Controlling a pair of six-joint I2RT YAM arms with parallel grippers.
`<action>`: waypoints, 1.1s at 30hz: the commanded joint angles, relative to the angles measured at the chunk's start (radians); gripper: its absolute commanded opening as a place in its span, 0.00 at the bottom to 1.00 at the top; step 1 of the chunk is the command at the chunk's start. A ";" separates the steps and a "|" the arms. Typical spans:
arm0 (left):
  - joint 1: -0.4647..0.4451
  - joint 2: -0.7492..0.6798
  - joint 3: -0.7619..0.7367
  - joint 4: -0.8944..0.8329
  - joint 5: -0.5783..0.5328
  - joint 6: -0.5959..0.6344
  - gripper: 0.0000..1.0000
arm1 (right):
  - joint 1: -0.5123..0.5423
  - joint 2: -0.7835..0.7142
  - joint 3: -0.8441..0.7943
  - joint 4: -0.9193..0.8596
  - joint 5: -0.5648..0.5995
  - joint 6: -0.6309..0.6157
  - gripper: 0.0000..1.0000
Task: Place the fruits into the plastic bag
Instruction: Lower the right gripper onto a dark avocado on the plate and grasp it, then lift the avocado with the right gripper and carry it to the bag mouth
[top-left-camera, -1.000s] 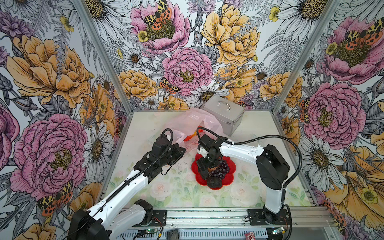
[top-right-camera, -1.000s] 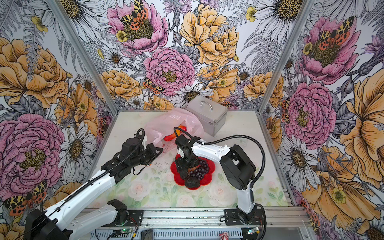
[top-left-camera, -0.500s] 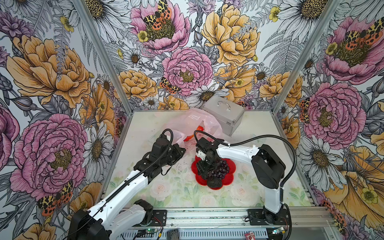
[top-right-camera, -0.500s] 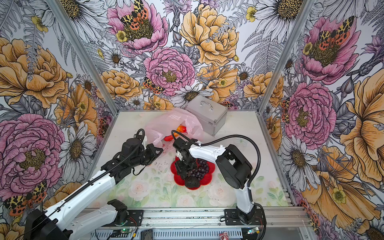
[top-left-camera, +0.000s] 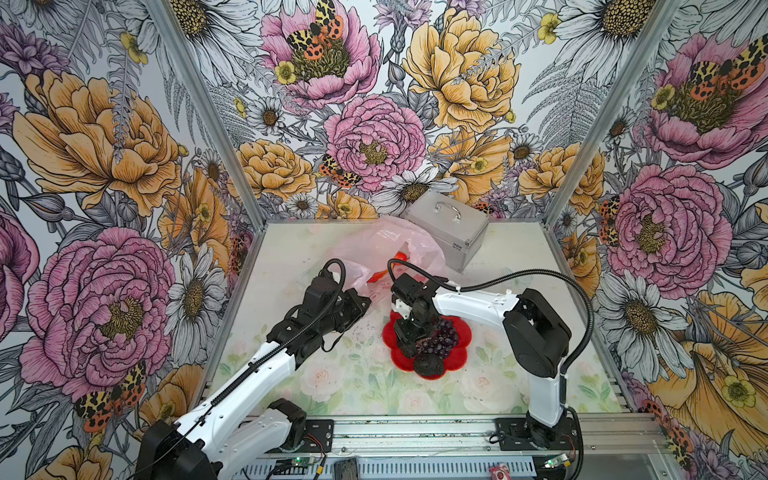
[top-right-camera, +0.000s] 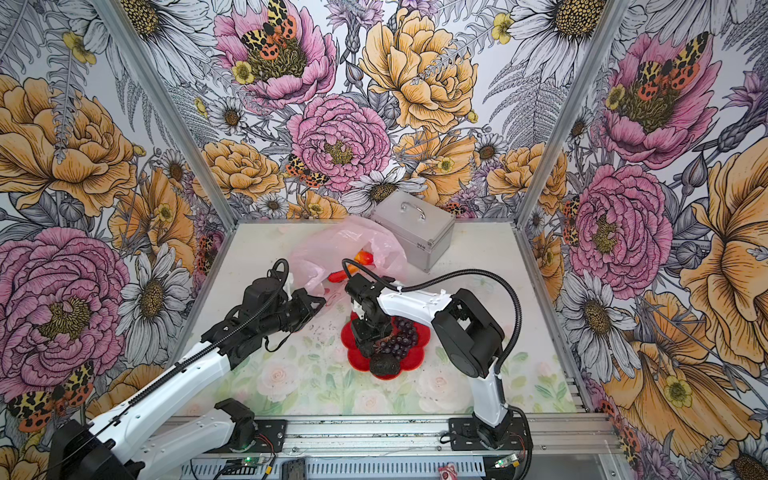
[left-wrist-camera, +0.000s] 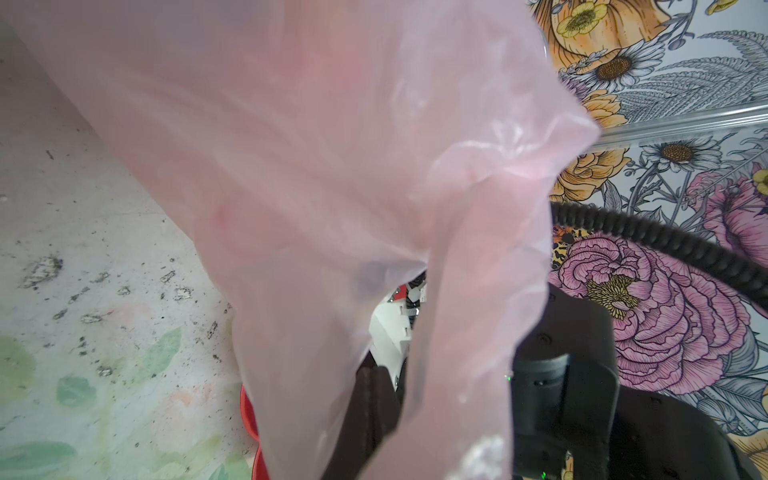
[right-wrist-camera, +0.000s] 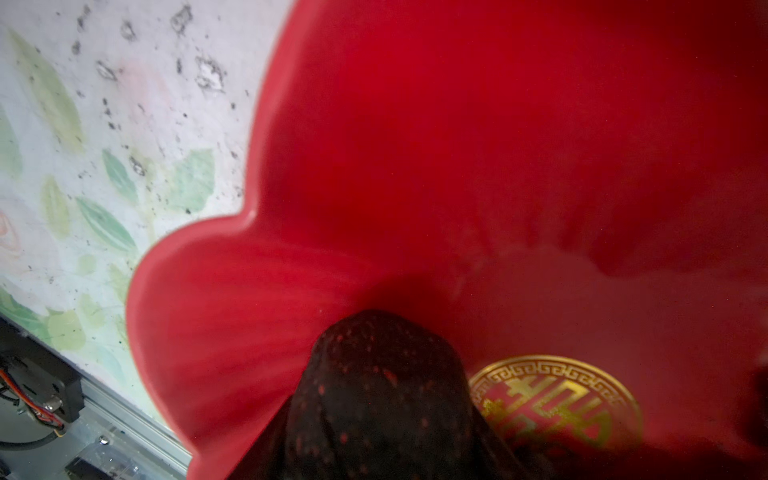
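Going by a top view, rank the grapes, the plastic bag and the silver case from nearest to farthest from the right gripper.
1. The grapes, on the red plate, right beside the right gripper.
2. The plastic bag, behind the plate.
3. The silver case, by the back wall.

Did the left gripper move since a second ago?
No. The left gripper sits at the same spot left of the plate, as far from it as before, shut on the bag.
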 joint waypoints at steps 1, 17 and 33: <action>0.009 -0.020 -0.017 0.004 -0.027 -0.011 0.00 | 0.005 -0.029 0.036 0.039 0.039 0.009 0.50; 0.000 -0.008 0.002 0.014 -0.014 -0.002 0.00 | -0.060 -0.150 0.041 0.159 0.048 0.101 0.47; -0.008 0.015 0.008 0.024 -0.001 0.002 0.00 | -0.210 -0.359 -0.102 0.355 -0.116 0.388 0.47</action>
